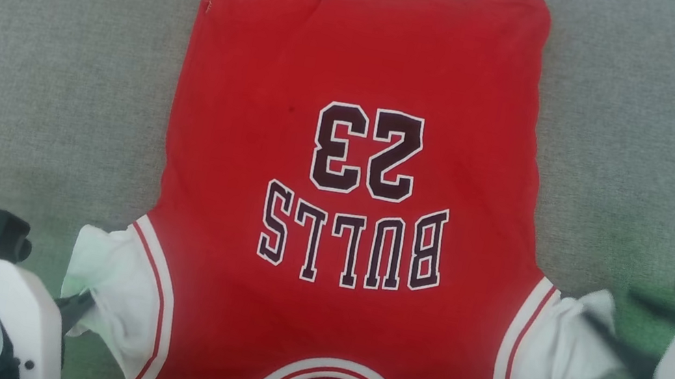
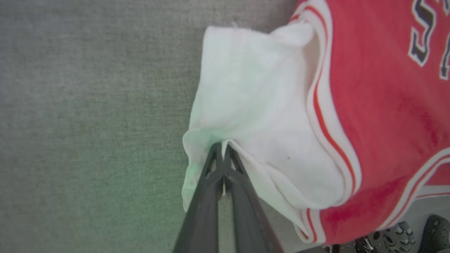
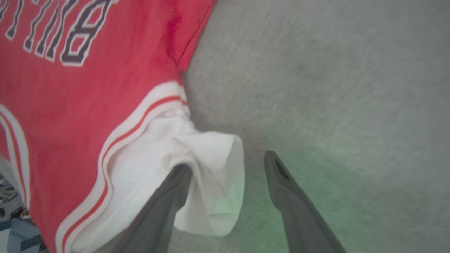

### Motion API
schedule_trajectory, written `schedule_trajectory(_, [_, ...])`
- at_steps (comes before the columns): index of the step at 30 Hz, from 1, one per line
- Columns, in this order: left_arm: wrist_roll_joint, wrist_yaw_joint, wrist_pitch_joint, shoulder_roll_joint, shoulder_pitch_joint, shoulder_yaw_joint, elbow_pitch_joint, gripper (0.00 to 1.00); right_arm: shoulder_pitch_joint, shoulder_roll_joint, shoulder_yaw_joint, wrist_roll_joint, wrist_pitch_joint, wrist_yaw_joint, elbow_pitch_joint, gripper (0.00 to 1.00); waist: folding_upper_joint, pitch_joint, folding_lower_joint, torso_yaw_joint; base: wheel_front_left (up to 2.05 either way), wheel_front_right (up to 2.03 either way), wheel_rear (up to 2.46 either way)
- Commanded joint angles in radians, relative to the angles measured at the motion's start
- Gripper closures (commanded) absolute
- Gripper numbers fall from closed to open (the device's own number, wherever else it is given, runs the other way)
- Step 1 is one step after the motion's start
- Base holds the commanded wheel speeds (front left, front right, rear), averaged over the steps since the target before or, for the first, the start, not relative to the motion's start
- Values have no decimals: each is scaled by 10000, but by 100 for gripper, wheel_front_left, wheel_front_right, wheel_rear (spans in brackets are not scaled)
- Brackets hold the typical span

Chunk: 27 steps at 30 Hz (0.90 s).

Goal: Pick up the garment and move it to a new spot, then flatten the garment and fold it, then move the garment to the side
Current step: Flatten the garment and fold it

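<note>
Garment (image 1: 348, 170) lies flat on grey surface (image 1: 20, 57), centre frame, collar at bottom edge. Left gripper (image 2: 223, 151), lower left, pinches white sleeve (image 2: 253, 98). Right gripper (image 3: 226, 163), lower right, fingers spread, one touching other sleeve (image 3: 211, 147).

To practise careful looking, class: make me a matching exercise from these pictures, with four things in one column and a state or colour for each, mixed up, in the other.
Column one:
1. left claw
2. right claw
3. number 23
4. surface

Column two:
A. open
B. grey
C. shut on the shirt
D. dark with a white outline

Pairs: 1-C, 2-A, 3-D, 4-B
</note>
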Motion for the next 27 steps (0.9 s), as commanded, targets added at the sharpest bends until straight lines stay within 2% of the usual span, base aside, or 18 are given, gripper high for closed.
schedule_trajectory(1, [95, -58, -79, -116, -199, -4, 34, 100, -99, 294, -755, -342, 111, -15, -399, 0, 0, 119, 0, 67, 0, 0, 0])
schedule_trajectory(6, [370, -207, -56, -439, -681, -111, 64, 100, -1080, 1421, -2297, -1345, 396, -11, -863, 0, 0, 481, 0, 391, 0, 0, 0])
schedule_trajectory(10, [675, -432, 86, -866, -1292, -312, 210, 100, -2587, 2258, -2566, -2248, 434, -11, -113, 0, 0, 779, 0, 843, 0, 0, 0])
schedule_trajectory(15, [1021, -774, 253, -1540, -2113, -624, 524, 100, -4786, 3047, -2535, -2921, 284, -15, 2002, 0, 0, 1109, 0, 1485, 0, 0, 0])
schedule_trajectory(23, [1291, -1228, 330, -2342, -2856, -987, 1182, 100, -7426, 3498, -2412, -3571, 772, -11, 5650, 0, 0, 1500, 0, 2327, 0, 0, 0])
schedule_trajectory(27, [1313, -1452, 278, -2729, -3024, -1138, 1596, 100, -8454, 3737, -2528, -3816, 1515, -11, 7600, 0, 0, 1637, 0, 2708, 0, 0, 0])
